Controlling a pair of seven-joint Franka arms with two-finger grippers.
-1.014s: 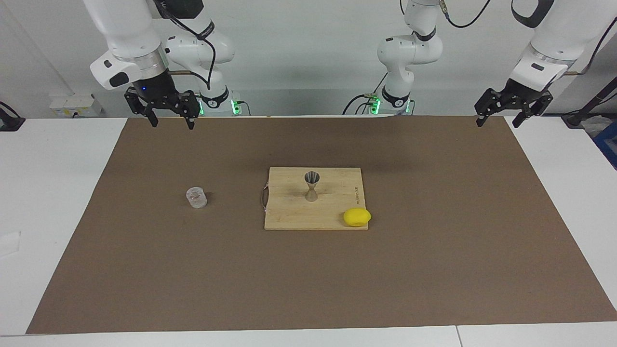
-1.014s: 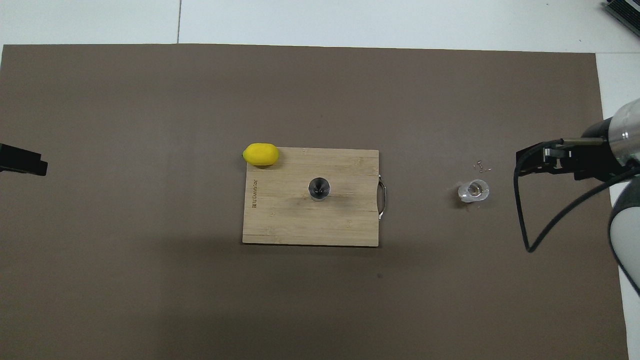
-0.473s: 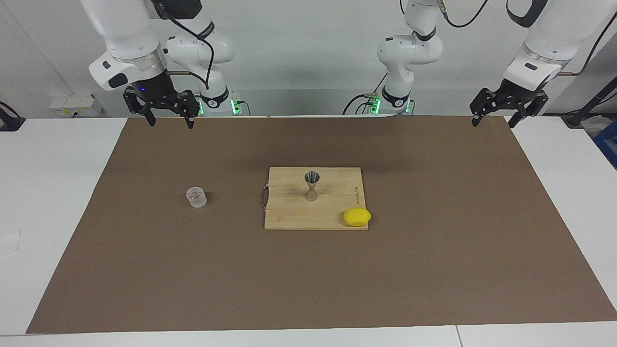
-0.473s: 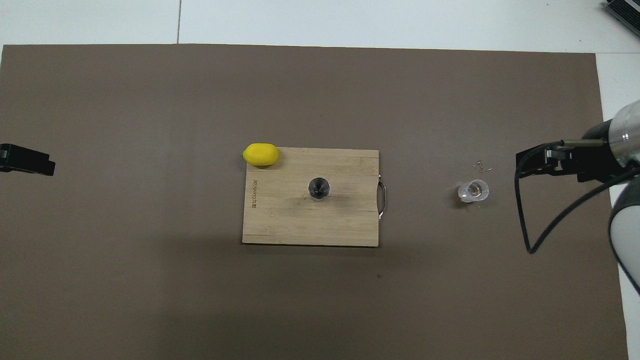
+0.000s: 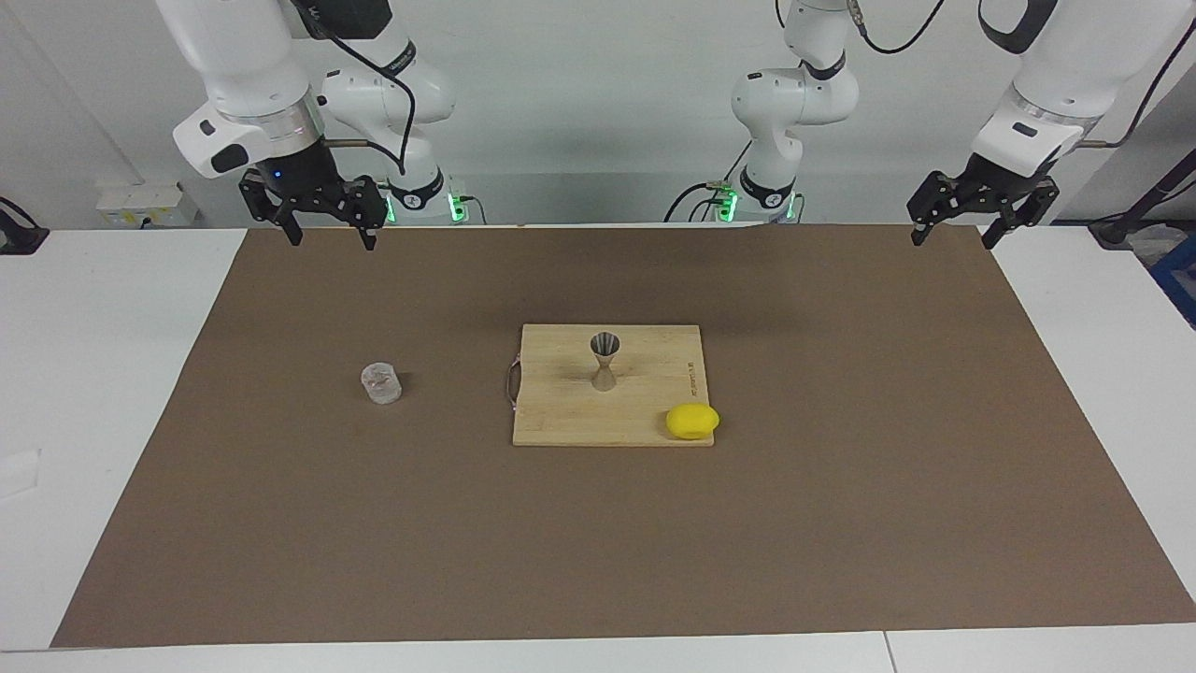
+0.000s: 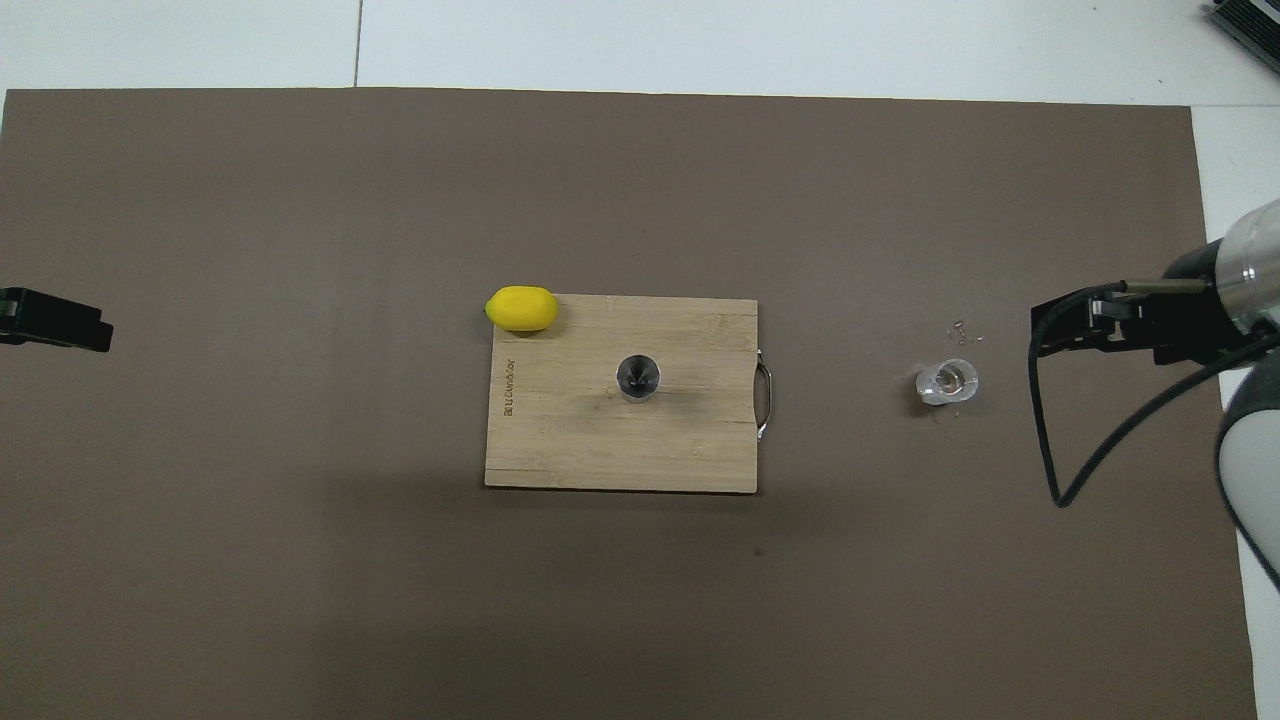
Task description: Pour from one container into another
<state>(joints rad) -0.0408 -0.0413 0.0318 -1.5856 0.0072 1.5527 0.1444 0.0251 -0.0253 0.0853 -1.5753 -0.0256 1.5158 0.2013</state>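
Note:
The clear glass cup (image 5: pixel 380 383) stands on the brown mat toward the right arm's end; it also shows in the overhead view (image 6: pixel 947 381). The metal hourglass jigger (image 5: pixel 605 360) stands upright on the wooden cutting board (image 5: pixel 561 421), also seen from above (image 6: pixel 637 377) on the board (image 6: pixel 560 450). My right gripper (image 5: pixel 334 238) is open and empty, raised over the mat's edge nearest the robots, well apart from the cup. My left gripper (image 5: pixel 951 240) is open and empty, raised over the mat's corner at the left arm's end.
A yellow lemon (image 5: pixel 692 422) lies at the board's corner away from the robots, toward the left arm's end. The board has a metal handle (image 6: pixel 765 400) on the cup's side. Tiny specks (image 6: pixel 963 330) lie on the mat by the cup.
My left gripper has drifted slightly toward the middle of the table. The right gripper has barely moved. The cup, jigger and lemon have not moved.

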